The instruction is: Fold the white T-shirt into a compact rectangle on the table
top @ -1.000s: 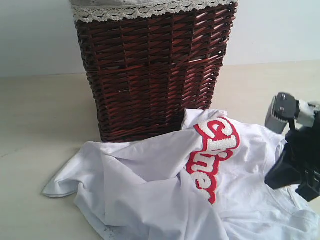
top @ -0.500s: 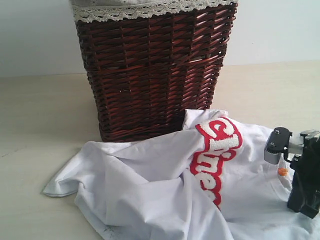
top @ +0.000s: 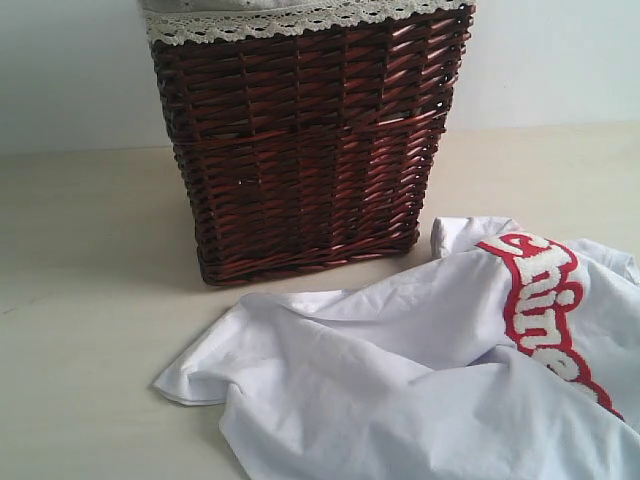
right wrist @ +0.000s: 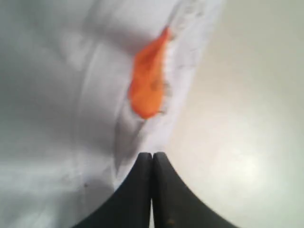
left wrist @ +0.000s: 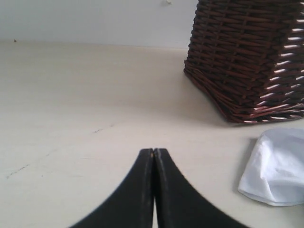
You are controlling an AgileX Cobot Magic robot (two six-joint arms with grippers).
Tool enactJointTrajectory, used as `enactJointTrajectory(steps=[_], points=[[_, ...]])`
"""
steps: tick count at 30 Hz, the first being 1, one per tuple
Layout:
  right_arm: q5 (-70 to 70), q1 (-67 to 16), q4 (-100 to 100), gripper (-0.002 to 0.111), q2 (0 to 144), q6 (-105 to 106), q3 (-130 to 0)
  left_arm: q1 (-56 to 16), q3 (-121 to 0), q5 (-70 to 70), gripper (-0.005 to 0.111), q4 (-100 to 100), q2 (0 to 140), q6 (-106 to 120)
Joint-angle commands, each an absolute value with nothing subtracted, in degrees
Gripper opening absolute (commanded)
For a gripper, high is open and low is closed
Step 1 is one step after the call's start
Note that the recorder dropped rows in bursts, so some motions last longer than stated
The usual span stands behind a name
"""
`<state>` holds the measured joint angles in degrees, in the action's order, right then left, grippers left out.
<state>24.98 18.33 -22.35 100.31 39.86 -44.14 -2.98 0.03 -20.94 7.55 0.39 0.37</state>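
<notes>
The white T-shirt point(top: 400, 380) lies crumpled on the table point(top: 90, 300), filling the lower right of the exterior view and running off the right and bottom edges of the frame; it is not folded; it sits in loose, soft ridges with shaded valleys between them, and one rounded corner of cloth reaches out toward the lower left of the frame. The fuzzy white lettering point(top: 545, 300), outlined in red, runs slantwise down the right side of that view, bent over a ridge so that only part of it can be read. A small lobe of cloth stands up near the middle right, just beside the foot of the brown wicker basket point(top: 310, 140); the basket stands upright behind the shirt, its lace-trimmed liner point(top: 300, 20) folded over the rim at the top of the frame.

My right gripper point(right wrist: 152, 154) is clenched, the two black jaws pressed flat together on the shirt's stitched neck edge; the creases in the cloth run in toward my tips; the orange neck tag point(right wrist: 148, 83) sits just beyond them, blurred, and bare table shows beside the edge.

My left gripper point(left wrist: 153, 151) is clenched too, on nothing; it hangs over bare tabletop, with a rounded white corner of the shirt lying apart from it and the basket's base beyond.
</notes>
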Motion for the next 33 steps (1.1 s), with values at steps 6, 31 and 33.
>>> enactJointTrajectory(steps=[6, 31, 33], points=[[27.50, 18.96, 7.39, 0.030, 87.05, 63.85, -43.84, -3.43, 0.00, -20.66, 0.000, 7.80, 0.00, 0.44], [44.48, -34.94, 33.58, 0.000, 103.72, 49.31, -41.73, -3.43, 0.00, -20.66, 0.000, 7.80, 0.00, 0.44], [44.48, -37.59, 33.58, 0.000, 105.26, 49.10, -42.72, -3.43, 0.00, -20.66, 0.000, 7.80, 0.00, 0.44]])
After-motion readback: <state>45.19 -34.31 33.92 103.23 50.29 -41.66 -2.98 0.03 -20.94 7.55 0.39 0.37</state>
